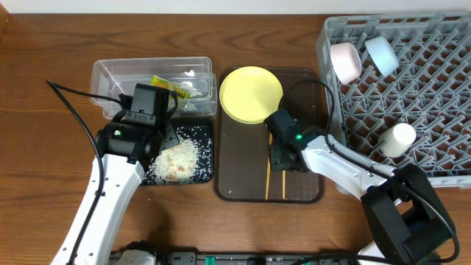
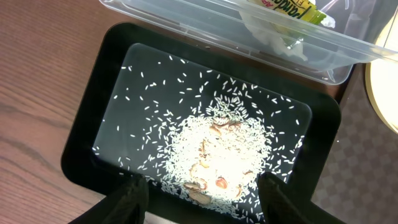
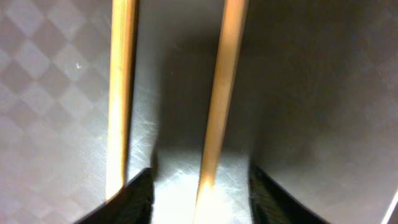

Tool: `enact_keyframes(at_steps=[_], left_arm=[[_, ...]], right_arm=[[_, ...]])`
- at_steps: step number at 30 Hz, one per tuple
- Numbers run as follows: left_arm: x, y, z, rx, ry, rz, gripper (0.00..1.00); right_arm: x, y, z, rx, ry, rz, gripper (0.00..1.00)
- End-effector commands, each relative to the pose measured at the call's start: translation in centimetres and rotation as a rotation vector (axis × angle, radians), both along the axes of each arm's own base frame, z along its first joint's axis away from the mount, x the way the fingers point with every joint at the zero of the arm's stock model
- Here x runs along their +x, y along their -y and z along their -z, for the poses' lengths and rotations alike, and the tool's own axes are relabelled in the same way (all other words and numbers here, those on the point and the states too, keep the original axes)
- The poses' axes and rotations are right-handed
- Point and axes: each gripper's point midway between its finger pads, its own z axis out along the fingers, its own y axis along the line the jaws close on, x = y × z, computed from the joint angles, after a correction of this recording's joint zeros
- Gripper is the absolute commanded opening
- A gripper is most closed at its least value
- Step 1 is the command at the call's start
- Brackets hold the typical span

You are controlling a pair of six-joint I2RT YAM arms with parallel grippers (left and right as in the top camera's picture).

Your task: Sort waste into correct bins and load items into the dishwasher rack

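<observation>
Two wooden chopsticks [image 1: 267,182] lie side by side on the brown serving tray [image 1: 235,177], below the yellow plate [image 1: 251,93]. My right gripper [image 1: 282,157] is low over them and open. In the right wrist view one chopstick [image 3: 221,93] runs between the fingers [image 3: 199,199] and the other [image 3: 121,93] lies just outside the left finger. My left gripper [image 2: 202,205] is open and empty above the black tray [image 2: 87,137], which holds the rice scraps [image 2: 217,149]. The clear tub [image 1: 110,73] holds the snack wrapper [image 1: 168,84] and white paper [image 1: 193,90].
The grey dishwasher rack [image 1: 434,96] at the right holds a light pink bowl [image 1: 344,60], a light blue bowl [image 1: 383,53] and a small white cup [image 1: 397,138]. The clear tub's edge [image 2: 273,50] lies just beyond the black tray.
</observation>
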Motion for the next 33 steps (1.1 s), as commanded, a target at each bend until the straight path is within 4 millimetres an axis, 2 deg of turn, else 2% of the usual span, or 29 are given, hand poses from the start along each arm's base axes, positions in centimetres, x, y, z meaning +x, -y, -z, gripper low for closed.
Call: enact_keyframes(at_steps=[1, 7, 12, 14, 17, 21, 23, 25, 28, 33], left_arm=[[0.2, -0.1, -0.1, -0.006, 0.003, -0.02, 0.6], [0.2, -0.1, -0.1, -0.006, 0.003, -0.02, 0.6], [0.2, -0.1, -0.1, -0.006, 0.003, -0.02, 0.6], [0.2, -0.1, -0.1, -0.006, 0.003, -0.02, 0.6], [0.2, -0.1, -0.1, -0.006, 0.004, -0.02, 0.6], [0.2, -0.1, -0.1, -0.006, 0.004, -0.02, 0.6], [0.2, -0.1, -0.1, -0.005, 0.004, -0.02, 0.6], [0.2, -0.1, -0.1, -0.006, 0.004, -0.02, 0.6], [0.2, -0.1, -0.1, -0.006, 0.004, -0.02, 0.6], [0.2, -0.1, -0.1, -0.006, 0.004, -0.021, 0.6]], right_arm=[[-1.0, 0.6, 0.7, -0.03, -0.026, 0.011, 0.31], [-1.3, 0.3, 0.8, -0.011, -0.043, 0.007, 0.01], [-1.1, 0.0, 0.2, 0.011, -0.044, 0.016, 0.01], [-0.5, 0.3, -1.3, 0.018, -0.032, 0.034, 0.01], [1.6, 1.1, -5.1, 0.035, 0.044, -0.005, 0.01], [4.8, 3.4, -10.8, 0.037, 0.177, -0.031, 0.01], [6.2, 5.2, -13.5, 0.032, 0.236, -0.039, 0.01], [7.2, 7.3, -15.0, 0.012, 0.266, -0.039, 0.01], [8.3, 11.0, -15.6, -0.024, 0.279, -0.007, 0.01], [9.0, 15.6, -14.8, -0.052, 0.256, 0.086, 0.01]])
